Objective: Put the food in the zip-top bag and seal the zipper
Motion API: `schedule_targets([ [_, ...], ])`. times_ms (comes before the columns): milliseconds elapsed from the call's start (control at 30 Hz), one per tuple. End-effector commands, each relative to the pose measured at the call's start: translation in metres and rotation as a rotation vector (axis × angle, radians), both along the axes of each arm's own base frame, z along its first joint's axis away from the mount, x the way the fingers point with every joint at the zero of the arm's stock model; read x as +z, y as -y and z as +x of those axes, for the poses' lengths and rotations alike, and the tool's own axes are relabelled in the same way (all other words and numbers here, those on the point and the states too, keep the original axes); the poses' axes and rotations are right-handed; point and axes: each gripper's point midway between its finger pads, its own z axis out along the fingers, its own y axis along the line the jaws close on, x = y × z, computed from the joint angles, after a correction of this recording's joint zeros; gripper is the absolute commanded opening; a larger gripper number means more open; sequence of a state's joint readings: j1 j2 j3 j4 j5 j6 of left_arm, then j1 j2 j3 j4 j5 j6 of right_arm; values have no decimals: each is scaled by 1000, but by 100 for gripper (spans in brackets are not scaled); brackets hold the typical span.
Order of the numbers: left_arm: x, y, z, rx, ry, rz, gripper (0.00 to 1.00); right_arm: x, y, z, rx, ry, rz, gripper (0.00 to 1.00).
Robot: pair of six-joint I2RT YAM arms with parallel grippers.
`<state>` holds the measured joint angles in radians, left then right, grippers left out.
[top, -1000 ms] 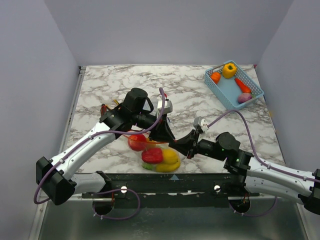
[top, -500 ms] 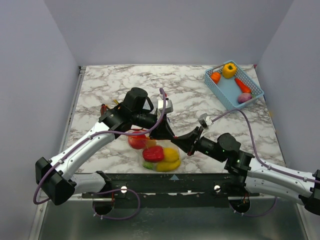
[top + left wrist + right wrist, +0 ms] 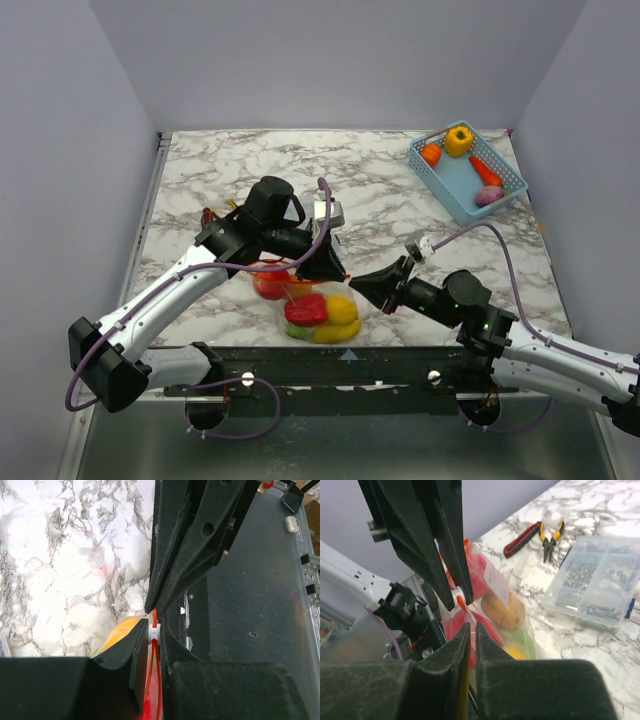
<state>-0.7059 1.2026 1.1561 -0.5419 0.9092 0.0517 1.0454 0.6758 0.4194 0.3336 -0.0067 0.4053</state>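
The zip-top bag (image 3: 300, 300) lies at the near table edge with red, yellow and green food (image 3: 306, 309) inside. My left gripper (image 3: 336, 267) is shut on the white slider (image 3: 154, 630) of the red-orange zipper (image 3: 153, 680). My right gripper (image 3: 357, 283) meets it tip to tip, its jaws slightly open and empty just past the zipper's end (image 3: 462, 602). The right wrist view shows my right gripper (image 3: 470, 626), the left gripper (image 3: 455, 593) on the slider, and the orange-brown food (image 3: 504, 611) in the bag (image 3: 492, 585).
A blue basket (image 3: 452, 190) at the back right holds a yellow pepper (image 3: 459, 140), an orange piece (image 3: 431, 154), a carrot (image 3: 487, 172) and a purple piece (image 3: 488, 196). A rigid clear box (image 3: 592, 585) and pliers (image 3: 551, 540) lie behind the bag.
My left gripper has stayed nearly in place, still holding the slider. The right arm has swung back and right, with its tips staying at the bag's corner.
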Motion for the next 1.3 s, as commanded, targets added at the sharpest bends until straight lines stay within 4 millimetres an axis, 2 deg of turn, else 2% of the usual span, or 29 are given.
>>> schedule_targets([
  [0, 16, -1, -4, -12, 8, -36, 0, -15, 0, -3, 27, 13, -127, 18],
  [133, 17, -2, -4, -4, 14, -44, 0, -22, -7, -9, 82, -5, -162, 47],
  [233, 16, -1, -4, -11, 3, -39, 0, -30, -19, -12, 135, -24, -196, 63],
  [300, 15, -1, -4, -12, -1, -37, 0, -36, -27, -10, 150, -39, -229, 69],
  [400, 17, -2, -5, -12, 6, -41, 0, -28, -38, -10, 181, -30, -209, 69],
  [533, 19, -3, -7, -14, 18, -50, 0, -12, -42, -9, 181, 2, -124, 64],
  [700, 23, 0, -11, -43, -3, -73, 0, -7, -44, -14, 203, 21, -75, 46],
  [767, 23, 1, -9, -40, -7, -73, 0, -9, -42, -10, 179, 19, -82, 34],
  [833, 21, 2, -6, -25, -12, -57, 0, -8, -38, -7, 153, 24, -77, 15],
  [867, 21, 2, -5, -10, -32, -46, 0, -8, -35, -5, 135, 28, -72, 3],
  [933, 24, 1, -4, 12, -37, -42, 0, -9, -29, -3, 105, 32, -56, 1],
  [967, 24, 1, -3, 24, -35, -43, 3, -8, -27, -2, 97, 39, -44, 0],
  [1033, 23, 0, -1, 47, -27, -48, 10, -9, -27, -3, 104, 46, -44, 0],
  [1167, 15, -1, 3, 64, -22, -32, 12, -13, -30, -1, 100, 29, -53, 0],
  [1267, 14, -1, 3, 65, -5, -34, 25, -16, -31, -1, 99, 18, -45, 0],
])
